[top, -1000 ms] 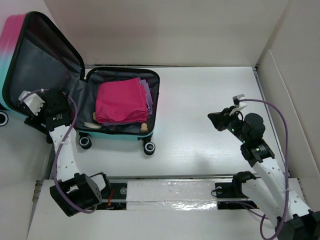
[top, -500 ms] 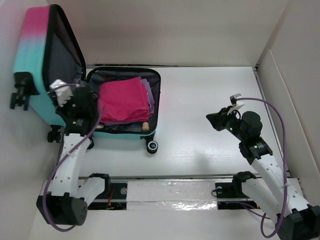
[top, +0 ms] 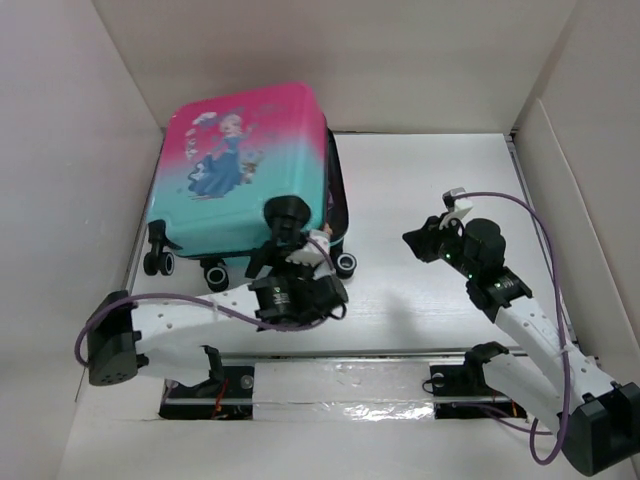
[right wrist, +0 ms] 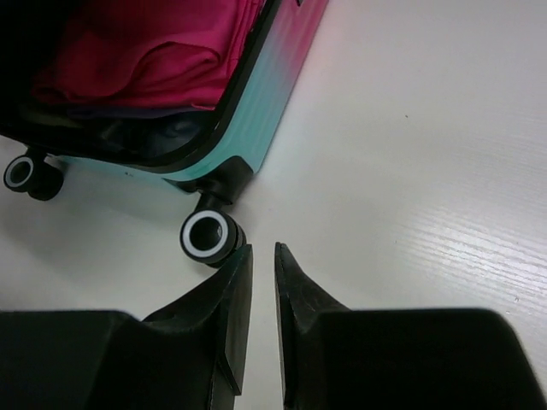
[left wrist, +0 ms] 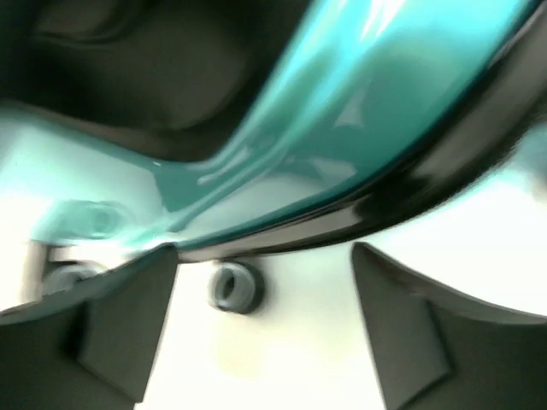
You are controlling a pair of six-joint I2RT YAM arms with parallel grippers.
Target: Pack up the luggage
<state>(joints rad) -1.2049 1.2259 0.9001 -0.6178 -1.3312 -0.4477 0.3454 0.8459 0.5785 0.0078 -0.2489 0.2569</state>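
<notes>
luggage (top: pixel 250 165): pink-to-teal gradient, princess print | wheels (right wrist: pixel 205 237): black-and-white

Pink-teal luggage (top: pixel 240 170), lid partly raised, print up

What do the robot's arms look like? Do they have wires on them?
The left arm and right arm are white tubes joined by chunky black joints. A purple cable loops along each one. The left end effector and right end effector each have two black pointed fingers, like a beak.
</notes>
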